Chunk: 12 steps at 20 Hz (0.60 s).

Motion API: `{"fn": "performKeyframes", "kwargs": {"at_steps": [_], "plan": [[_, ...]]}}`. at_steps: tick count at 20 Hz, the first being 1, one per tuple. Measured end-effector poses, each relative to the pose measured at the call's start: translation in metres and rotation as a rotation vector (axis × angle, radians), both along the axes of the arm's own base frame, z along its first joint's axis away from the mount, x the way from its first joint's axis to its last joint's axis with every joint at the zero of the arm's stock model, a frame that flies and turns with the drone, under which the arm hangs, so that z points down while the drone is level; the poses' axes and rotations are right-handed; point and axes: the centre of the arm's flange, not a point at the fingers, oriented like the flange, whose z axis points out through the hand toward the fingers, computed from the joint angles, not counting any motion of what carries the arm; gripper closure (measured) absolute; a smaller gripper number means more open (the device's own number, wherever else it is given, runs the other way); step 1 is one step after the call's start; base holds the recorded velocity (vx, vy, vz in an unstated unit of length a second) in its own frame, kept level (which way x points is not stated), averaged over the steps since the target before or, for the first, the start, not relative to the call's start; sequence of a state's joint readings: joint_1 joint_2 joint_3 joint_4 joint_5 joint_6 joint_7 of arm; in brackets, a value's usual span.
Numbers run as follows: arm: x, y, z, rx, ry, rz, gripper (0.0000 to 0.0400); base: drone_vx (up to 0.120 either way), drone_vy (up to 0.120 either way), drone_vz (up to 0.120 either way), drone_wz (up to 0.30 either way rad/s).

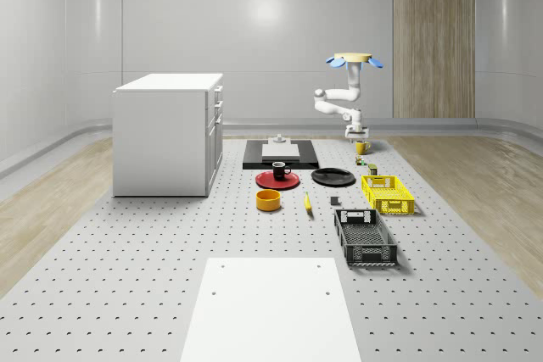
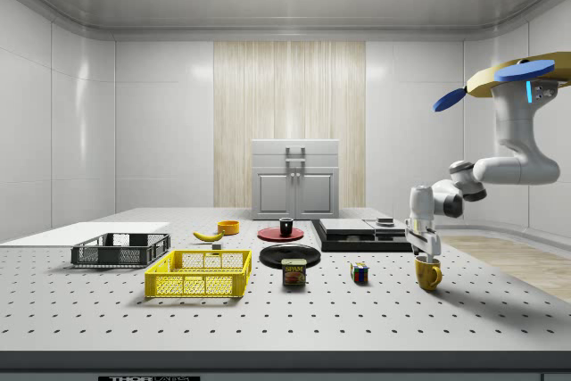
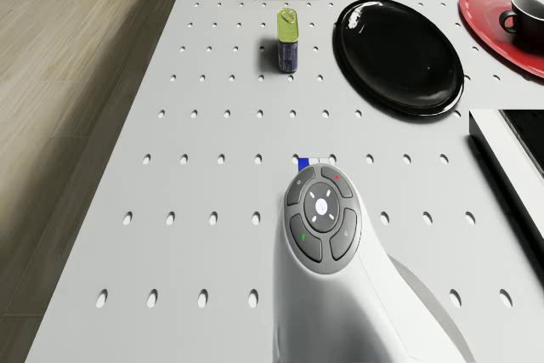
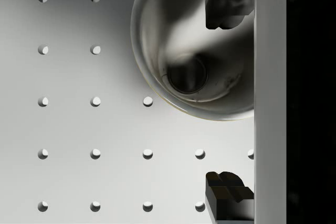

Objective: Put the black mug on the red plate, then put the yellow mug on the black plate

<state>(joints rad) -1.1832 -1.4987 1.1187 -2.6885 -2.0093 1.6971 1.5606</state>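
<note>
At far right of the side view, my drone [image 2: 510, 79] hovers past the table [image 2: 268, 310] edge; gripper [image 2: 426, 249] down over yellow mug [image 2: 428, 274], fingers [image 4: 227, 4] spread apart, one inside the rim. Black mug [image 1: 280, 170] sits on red plate [image 1: 265, 181]. Black plate [image 1: 333, 177] bare, open table around it.

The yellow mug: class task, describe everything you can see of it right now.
The yellow mug is small, glossy and ceramic-looking, standing upright on the perforated table, its handle toward the side view's right. In the wrist view its pale, shiny inside is empty. The gripper is right above its rim with fingers open, one over the mouth. The drone hovers above.
</note>
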Motion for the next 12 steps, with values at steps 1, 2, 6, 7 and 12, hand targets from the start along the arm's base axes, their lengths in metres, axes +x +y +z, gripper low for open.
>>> {"fn": "performKeyframes", "kwargs": {"at_steps": [1, 2, 6, 7, 12], "plan": [[0.0001, 0.0001, 0.0002, 0.0, 0.0, 0.0, 0.0023, 0.0, 0.0, 0.0, 0.0], [0.0001, 0.0002, 0.0003, 0.0, 0.0, 0.0, 0.0082, 0.0, 0.0, 0.0, 0.0], [0.0002, 0.0003, 0.0006, 0.0, 0.0, 0.0, 0.0213, 0.0, 0.0, 0.0, 0.0], [0.0002, 0.0004, 0.0006, 0.0, 0.0, 0.0, 0.023, 0.0, 0.0, 0.0, 0.0], [0.0003, 0.0004, 0.0007, 0.0, 0.0, 0.0, 0.0273, 0.0, 0.0, 0.0, 0.0]]}}
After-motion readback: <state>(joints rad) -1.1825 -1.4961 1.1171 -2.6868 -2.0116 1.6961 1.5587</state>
